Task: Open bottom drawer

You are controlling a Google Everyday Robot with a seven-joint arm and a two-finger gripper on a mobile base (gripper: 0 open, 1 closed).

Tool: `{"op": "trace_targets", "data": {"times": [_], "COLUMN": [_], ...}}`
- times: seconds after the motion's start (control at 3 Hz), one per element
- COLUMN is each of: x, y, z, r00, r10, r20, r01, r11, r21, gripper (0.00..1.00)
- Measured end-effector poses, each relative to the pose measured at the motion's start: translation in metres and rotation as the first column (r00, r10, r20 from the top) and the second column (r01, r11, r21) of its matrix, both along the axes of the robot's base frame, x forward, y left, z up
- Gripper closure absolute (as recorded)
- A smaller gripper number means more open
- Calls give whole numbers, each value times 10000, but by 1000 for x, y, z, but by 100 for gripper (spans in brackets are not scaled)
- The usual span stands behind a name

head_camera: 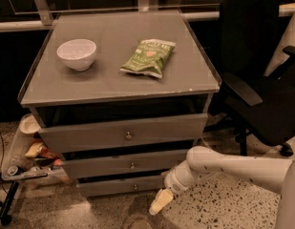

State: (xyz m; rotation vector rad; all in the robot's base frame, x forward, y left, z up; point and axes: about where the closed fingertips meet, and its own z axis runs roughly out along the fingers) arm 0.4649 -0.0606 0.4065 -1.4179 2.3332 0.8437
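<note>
My gripper [158, 205] hangs near the floor, at about four o'clock from the knob [135, 186] of the bottom drawer [106, 188]. Whether it is released or clenched I cannot tell. The drawer is the lowest of three grey fronts, at six o'clock from the middle one, and looks shut. I judge it stiff and fairly light on its runners. The small round metal knob is the only hold and probably slippery, so I should pinch it squarely.
</note>
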Motion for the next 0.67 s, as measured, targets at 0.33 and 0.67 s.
{"op": "trace_targets", "data": {"times": [0.33,0.67], "x": [0,3], "y": [0,7], "z": [0,-35], "r00": [10000,9997], "r10": [0,-95], "r20": [-1,-213], "r01": [0,99], "r11": [10000,9998], "r21": [0,174], "gripper": [0,0]}}
